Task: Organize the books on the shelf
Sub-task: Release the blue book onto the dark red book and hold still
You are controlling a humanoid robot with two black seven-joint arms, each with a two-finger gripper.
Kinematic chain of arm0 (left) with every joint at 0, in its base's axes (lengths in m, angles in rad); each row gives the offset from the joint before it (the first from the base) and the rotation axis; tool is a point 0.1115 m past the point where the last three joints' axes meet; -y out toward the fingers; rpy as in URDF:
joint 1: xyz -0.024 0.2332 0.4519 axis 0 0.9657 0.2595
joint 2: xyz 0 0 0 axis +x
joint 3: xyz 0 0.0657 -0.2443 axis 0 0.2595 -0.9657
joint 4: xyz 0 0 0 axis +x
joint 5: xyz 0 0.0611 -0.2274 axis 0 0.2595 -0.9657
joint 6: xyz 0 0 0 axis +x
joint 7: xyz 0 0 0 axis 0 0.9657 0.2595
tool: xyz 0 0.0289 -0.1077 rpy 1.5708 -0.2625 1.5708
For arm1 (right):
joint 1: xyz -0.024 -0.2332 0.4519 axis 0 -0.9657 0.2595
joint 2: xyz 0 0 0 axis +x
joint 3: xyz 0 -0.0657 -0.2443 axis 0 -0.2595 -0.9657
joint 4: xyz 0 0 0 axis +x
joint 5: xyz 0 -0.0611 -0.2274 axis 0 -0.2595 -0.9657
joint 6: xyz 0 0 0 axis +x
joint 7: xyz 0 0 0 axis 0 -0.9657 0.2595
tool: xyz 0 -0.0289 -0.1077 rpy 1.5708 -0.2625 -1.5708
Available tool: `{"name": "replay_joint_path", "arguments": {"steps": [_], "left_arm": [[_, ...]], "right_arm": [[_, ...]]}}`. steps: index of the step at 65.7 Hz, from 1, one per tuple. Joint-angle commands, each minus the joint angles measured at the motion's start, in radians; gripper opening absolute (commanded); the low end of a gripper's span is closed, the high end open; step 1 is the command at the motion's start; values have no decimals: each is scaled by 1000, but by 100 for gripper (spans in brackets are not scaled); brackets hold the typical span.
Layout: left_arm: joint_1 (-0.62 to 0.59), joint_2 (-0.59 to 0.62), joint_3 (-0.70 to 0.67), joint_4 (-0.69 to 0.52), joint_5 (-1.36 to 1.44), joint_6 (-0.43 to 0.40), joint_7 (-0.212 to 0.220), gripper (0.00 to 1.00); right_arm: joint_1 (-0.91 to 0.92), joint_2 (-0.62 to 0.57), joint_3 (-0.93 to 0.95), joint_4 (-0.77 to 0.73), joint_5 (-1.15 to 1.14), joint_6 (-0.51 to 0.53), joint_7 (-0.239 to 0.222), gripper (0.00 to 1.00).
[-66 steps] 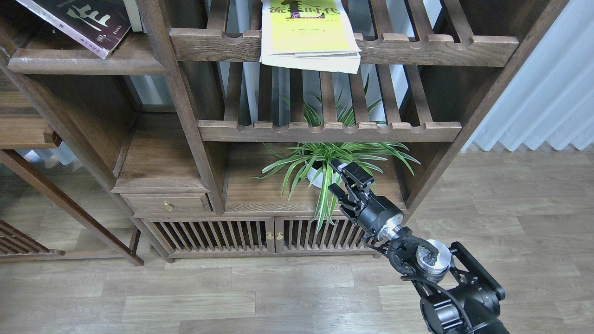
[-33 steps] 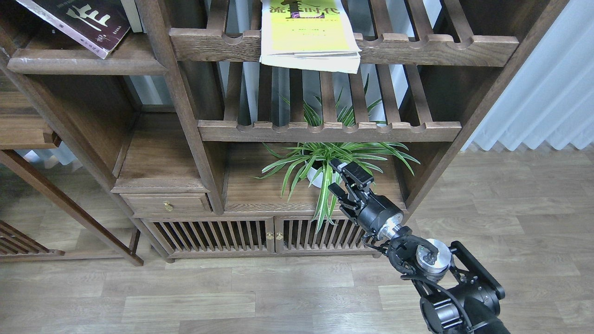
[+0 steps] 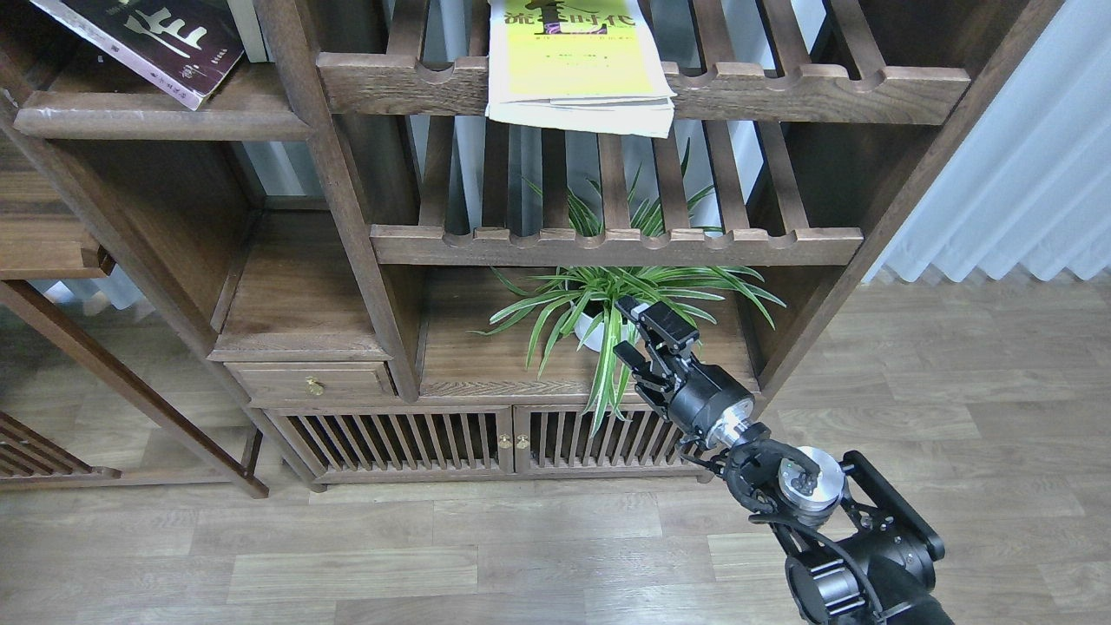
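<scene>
Right gripper: the right gripper point(image 3: 649, 334) is at the far end of the black arm that comes in from the lower right. It points up and to the left, in front of the potted plant. Its fingers hold nothing. They are seen dark and partly end-on, so I cannot tell how far apart they stand.
Left gripper: not in view.
Right arm: a silver wrist ring and a round metal cap show behind the gripper, and cables loop around the joint.
Potted plant: the potted plant point(image 3: 599, 308) has long striped green leaves and a white pot. It stands on the plank above the cabinet doors, just behind the gripper. Some leaves hang over the plank's front edge.
Slatted racks: two slatted racks point(image 3: 616, 246) with scalloped front rails sit above the plant.
Yellow-green book: the yellow-green book point(image 3: 577, 65) lies flat on the upper rack, and its lower edge juts out past the front rail.
Maroon book: the maroon book point(image 3: 152, 43) with white characters lies tilted at the top left, with its corner over the front edge of the shelf point(image 3: 165, 121).
Shelf: a solid dark-brown board with a rounded front edge, well apart from the gripper.
Drawer: a small drawer point(image 3: 312, 379) with a brass knob sits at lower left.
Floor: grey-brown wooden planks.
</scene>
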Motion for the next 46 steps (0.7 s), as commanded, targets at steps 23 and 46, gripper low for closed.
{"name": "replay_joint_path", "arguments": {"steps": [23, 46], "left_arm": [[-9, 81, -77, -213, -13, 0, 0, 99], [-12, 147, -115, -336, -13, 0, 0, 99]], "right_arm": [[1, 0, -2, 0, 0, 0, -2, 83], [3, 0, -6, -6, -2, -2, -2, 83]]}}
